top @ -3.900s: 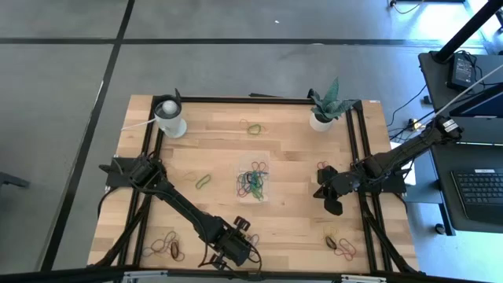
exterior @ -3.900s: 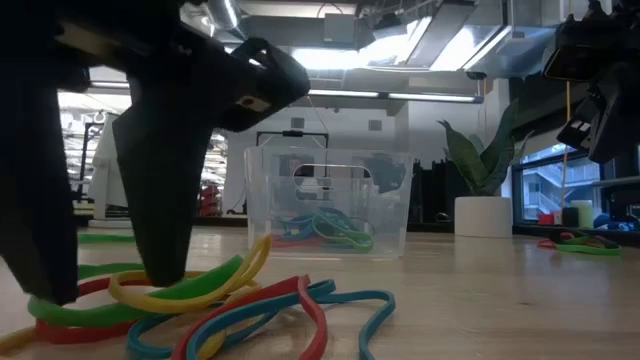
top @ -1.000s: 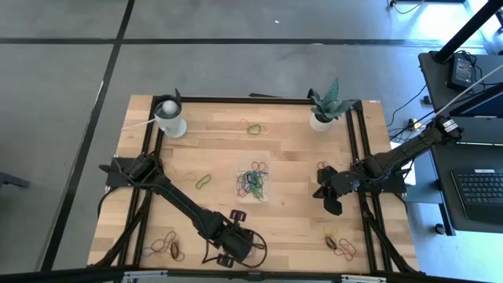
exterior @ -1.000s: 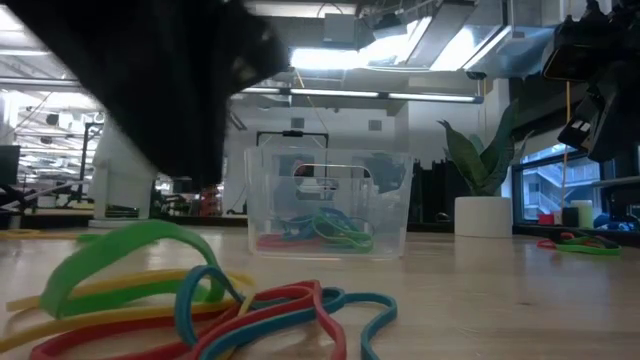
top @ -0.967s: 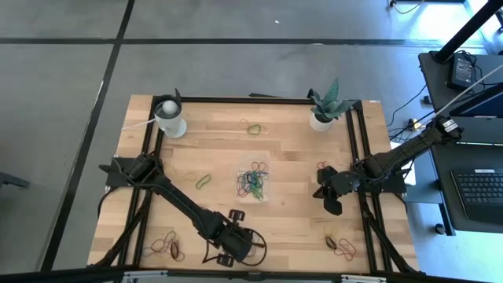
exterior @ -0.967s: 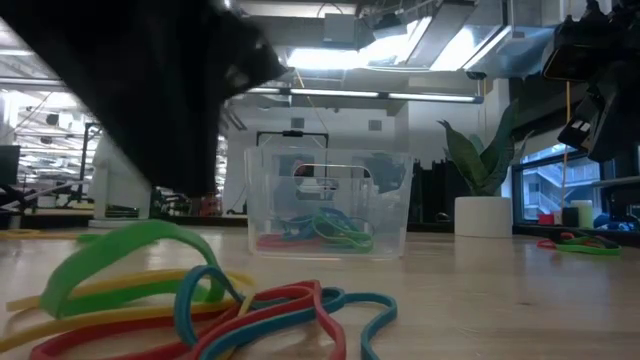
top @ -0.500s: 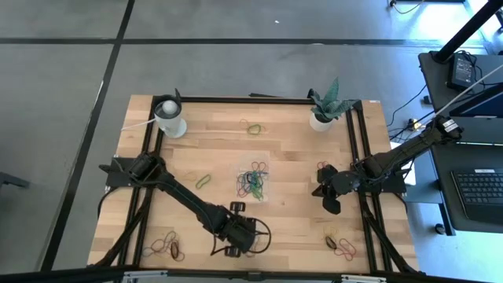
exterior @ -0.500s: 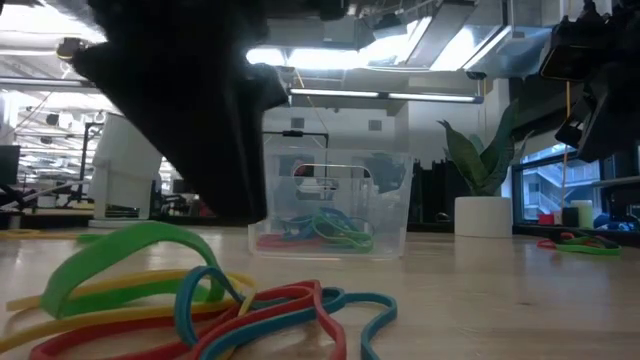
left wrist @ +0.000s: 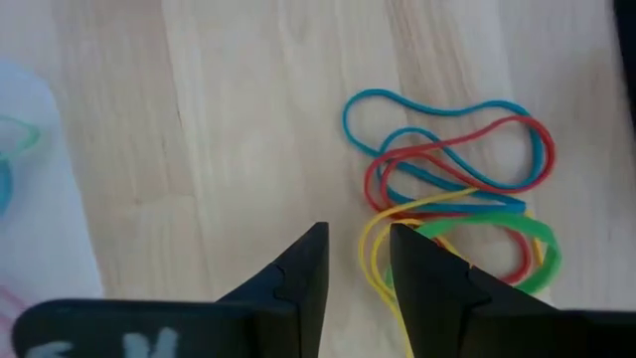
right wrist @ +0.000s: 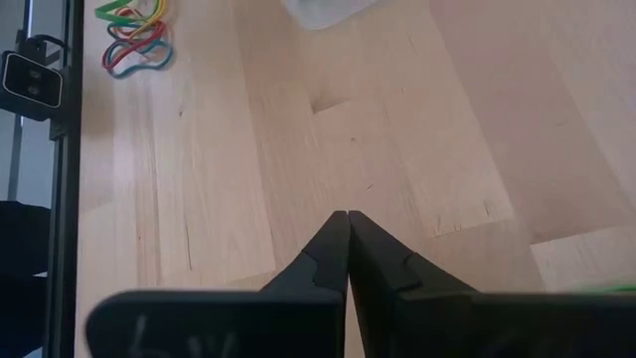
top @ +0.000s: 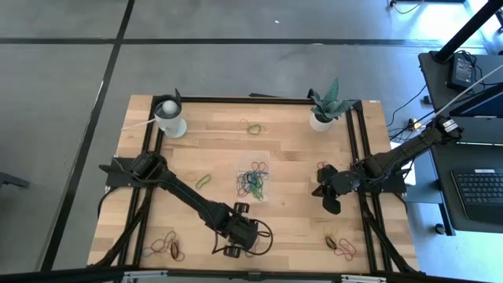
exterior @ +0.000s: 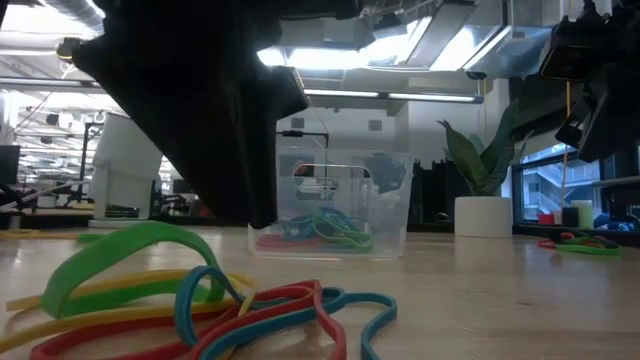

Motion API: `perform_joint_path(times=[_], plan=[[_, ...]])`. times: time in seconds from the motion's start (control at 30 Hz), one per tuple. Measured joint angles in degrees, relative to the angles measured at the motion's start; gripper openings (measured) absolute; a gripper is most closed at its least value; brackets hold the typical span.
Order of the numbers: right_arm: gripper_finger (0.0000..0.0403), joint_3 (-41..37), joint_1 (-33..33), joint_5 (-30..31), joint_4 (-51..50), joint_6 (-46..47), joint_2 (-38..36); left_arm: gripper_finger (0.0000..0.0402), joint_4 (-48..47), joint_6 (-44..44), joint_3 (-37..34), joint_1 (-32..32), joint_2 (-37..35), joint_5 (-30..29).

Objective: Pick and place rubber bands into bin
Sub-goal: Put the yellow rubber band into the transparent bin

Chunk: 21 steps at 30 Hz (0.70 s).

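The left hand (left wrist: 356, 261), fingers slightly apart and empty, hovers over a tangle of rubber bands (left wrist: 452, 204) on the surface near the front edge, apparently lining up a pick for the bin (top: 253, 179), while the right hand (right wrist: 348, 227) waits pinched together.

Bench (top: 291, 149) centre: open boards around the bin (top: 253, 180) on all sides | near edge: left gripper (top: 240, 206) hangs beside a heap of rubber bands (exterior: 200, 300) | right side: right gripper (top: 321, 191) near the rail | far corners: white cup (top: 170, 118), plant pot (top: 321, 121)
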Motion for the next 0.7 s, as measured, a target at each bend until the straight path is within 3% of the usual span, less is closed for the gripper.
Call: perform_joint_path(times=[0.5,0.7], plan=[[0.0012,0.0,0.0,-0.1,0.0,-0.1,0.0,0.0095,2.1,-0.1,0.2,-0.7,4.0,2.7],[0.0012,0.0,0.0,-0.1,0.0,0.0,0.0,0.0038,1.8,-0.1,0.1,-0.6,3.9,2.2]])
